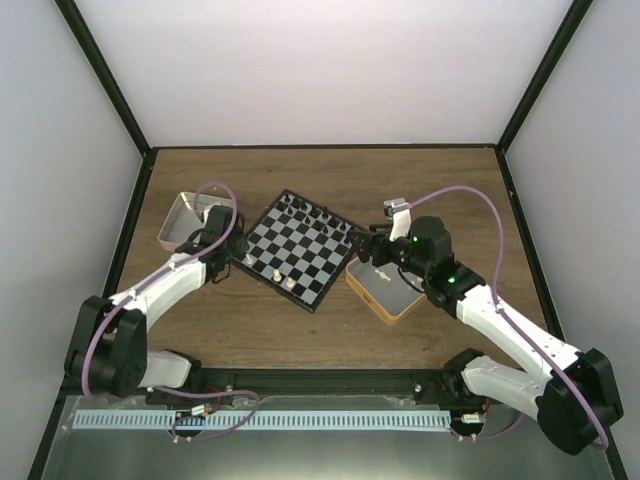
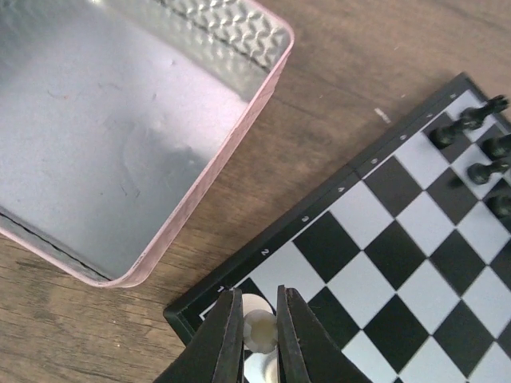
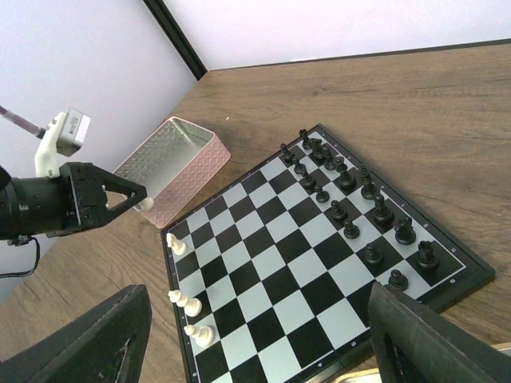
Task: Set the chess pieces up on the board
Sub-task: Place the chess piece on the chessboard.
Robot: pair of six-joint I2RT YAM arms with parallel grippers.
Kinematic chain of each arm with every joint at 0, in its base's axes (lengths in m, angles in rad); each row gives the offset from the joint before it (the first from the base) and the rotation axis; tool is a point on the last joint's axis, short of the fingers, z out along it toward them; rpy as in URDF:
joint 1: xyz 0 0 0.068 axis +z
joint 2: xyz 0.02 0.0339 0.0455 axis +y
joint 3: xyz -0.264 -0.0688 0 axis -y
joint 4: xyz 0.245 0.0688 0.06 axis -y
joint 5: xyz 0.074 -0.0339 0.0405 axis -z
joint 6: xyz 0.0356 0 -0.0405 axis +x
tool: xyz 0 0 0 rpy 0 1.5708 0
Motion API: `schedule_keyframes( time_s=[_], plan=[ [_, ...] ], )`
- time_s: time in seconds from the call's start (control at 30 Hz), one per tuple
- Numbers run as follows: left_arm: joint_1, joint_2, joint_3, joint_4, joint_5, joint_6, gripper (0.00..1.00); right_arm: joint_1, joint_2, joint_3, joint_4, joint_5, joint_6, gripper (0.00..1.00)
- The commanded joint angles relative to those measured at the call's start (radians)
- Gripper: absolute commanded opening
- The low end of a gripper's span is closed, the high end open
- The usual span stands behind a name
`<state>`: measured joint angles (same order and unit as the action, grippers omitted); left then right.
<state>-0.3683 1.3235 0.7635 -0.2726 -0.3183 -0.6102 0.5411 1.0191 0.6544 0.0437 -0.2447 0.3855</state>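
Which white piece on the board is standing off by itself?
The white piece on the corner square nearest the pink tin. The other two white pieces stand bunched together farther down that side of the board.

Matt wood-grain table (image 2: 351, 64), smooth plastic-looking board (image 2: 415, 263), tin (image 2: 96, 120) of dull embossed metal.

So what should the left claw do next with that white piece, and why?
Probably lower it onto a free square by the board's corner, then open: the left gripper is shut on a white chess piece above that corner, and few white pieces stand there.
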Motion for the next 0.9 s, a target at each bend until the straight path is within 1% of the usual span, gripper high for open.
schedule_keyframes(
  time_s=[0.0, 0.1, 0.57, 0.87],
  plan=[
    [0.047, 0.060, -0.012, 0.047, 0.110, -0.016, 0.04, 0.006, -0.019, -0.004, -0.002, 0.022, 0.008, 0.76],
    [0.060, 0.088, -0.019, 0.061, 0.141, -0.016, 0.04, 0.006, -0.013, -0.003, -0.004, 0.025, 0.007, 0.76],
    [0.069, 0.197, -0.052, 0.131, 0.180, -0.008, 0.04, 0.006, 0.013, 0.002, 0.004, 0.017, 0.009, 0.76],
    [0.069, 0.179, -0.057, 0.115, 0.145, -0.004, 0.04, 0.006, 0.010, -0.004, 0.001, 0.017, 0.015, 0.76]
  ],
)
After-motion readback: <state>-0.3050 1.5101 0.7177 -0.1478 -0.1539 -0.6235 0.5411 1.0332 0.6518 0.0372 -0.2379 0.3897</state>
